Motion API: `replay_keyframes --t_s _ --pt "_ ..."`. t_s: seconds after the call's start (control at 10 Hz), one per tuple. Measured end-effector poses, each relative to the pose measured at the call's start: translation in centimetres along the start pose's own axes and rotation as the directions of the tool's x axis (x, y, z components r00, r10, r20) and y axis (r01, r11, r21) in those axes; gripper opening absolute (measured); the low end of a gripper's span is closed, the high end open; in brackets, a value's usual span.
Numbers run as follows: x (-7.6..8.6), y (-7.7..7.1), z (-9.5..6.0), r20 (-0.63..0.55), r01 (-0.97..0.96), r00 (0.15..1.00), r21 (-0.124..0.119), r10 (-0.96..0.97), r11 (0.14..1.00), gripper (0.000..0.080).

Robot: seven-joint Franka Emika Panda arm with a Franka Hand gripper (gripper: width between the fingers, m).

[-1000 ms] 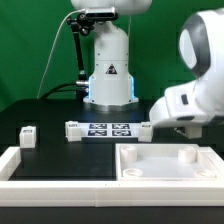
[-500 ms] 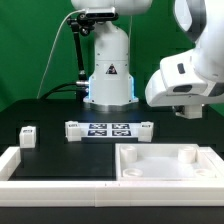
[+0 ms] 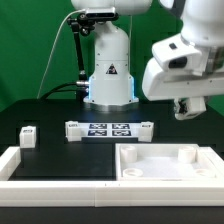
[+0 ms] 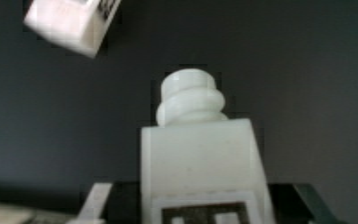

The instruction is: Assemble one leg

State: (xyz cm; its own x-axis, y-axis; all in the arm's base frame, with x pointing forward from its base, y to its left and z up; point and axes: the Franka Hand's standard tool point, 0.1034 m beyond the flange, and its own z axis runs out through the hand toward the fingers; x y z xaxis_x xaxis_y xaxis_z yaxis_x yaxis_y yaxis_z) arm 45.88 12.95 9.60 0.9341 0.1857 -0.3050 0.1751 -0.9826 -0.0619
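In the wrist view my gripper (image 4: 202,208) is shut on a white leg (image 4: 201,140). The leg's ribbed, rounded end points away from the jaws, and its black-and-white tag sits between the fingers (image 4: 101,200). In the exterior view the gripper (image 3: 186,106) hangs high above the table at the right, over the large white square piece (image 3: 165,163). The held leg is hard to make out there. A second small white leg (image 3: 27,135) with a tag stands on the dark table at the exterior view's left.
The marker board (image 3: 108,129) lies mid-table in front of the robot's white base (image 3: 108,70). A white raised rim (image 3: 40,168) runs along the front left. A blurred white tagged piece (image 4: 73,22) shows far off in the wrist view.
The arm has risen, lifting the gripper from near the table to well above the square piece.
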Motion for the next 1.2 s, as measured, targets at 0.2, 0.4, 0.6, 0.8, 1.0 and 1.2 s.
replay_keyframes --t_s 0.2,0.4,0.6,0.8,1.0,1.2 --pt "2.1 1.2 -2.3 -0.151 0.006 0.989 -0.001 -0.006 1.0 0.029" --pt "1.7 1.1 -1.5 -0.35 0.012 0.937 -0.012 -0.015 1.0 0.029" --pt "2.4 1.4 -1.0 -0.539 0.026 0.842 -0.023 -0.034 0.999 0.029" --pt "4.0 2.2 -2.1 -0.498 0.061 0.864 -0.041 -0.073 0.997 0.029" --pt "6.7 2.2 -2.7 -0.518 0.065 0.852 -0.037 -0.075 0.997 0.029" --pt "7.4 2.2 -2.9 -0.522 0.074 0.849 -0.041 -0.084 0.996 0.029"
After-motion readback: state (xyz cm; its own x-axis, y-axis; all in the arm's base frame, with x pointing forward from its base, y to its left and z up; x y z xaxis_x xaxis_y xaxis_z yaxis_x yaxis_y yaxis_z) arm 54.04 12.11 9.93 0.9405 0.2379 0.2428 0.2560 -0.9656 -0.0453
